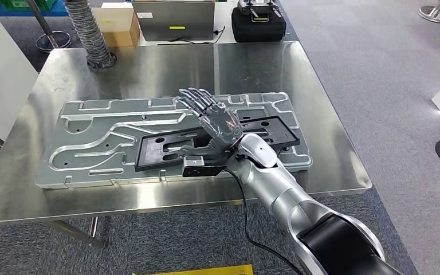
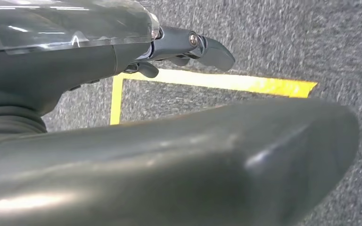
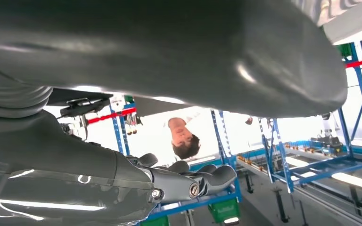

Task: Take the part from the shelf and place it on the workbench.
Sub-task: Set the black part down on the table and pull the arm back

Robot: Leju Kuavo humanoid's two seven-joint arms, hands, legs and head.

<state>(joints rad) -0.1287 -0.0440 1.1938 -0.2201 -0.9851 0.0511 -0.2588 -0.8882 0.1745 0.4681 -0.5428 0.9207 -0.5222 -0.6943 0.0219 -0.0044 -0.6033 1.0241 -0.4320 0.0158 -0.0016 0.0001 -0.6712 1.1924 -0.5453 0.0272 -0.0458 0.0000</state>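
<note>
A flat black part (image 1: 160, 150) with cut-outs lies on a large silver machined plate (image 1: 91, 143), which rests on the steel workbench (image 1: 149, 63). My right hand (image 1: 215, 120) reaches over the middle of the black part, fingers spread and straight, with nothing in it. I cannot tell whether it touches the part. The right wrist view shows the same hand (image 3: 184, 181) with its fingers stretched out and bare. In the left wrist view my left hand (image 2: 188, 44) hangs over grey carpet, fingers extended and holding nothing.
Beyond the workbench's far edge sit a cardboard box (image 1: 117, 26), a grey case (image 1: 173, 20) and a black case (image 1: 258, 23). A ribbed hose (image 1: 89, 34) stands on the bench's far left. Yellow floor tape (image 2: 226, 82) marks the carpet. A person (image 3: 184, 139) and blue racks (image 3: 283, 155) stand beyond.
</note>
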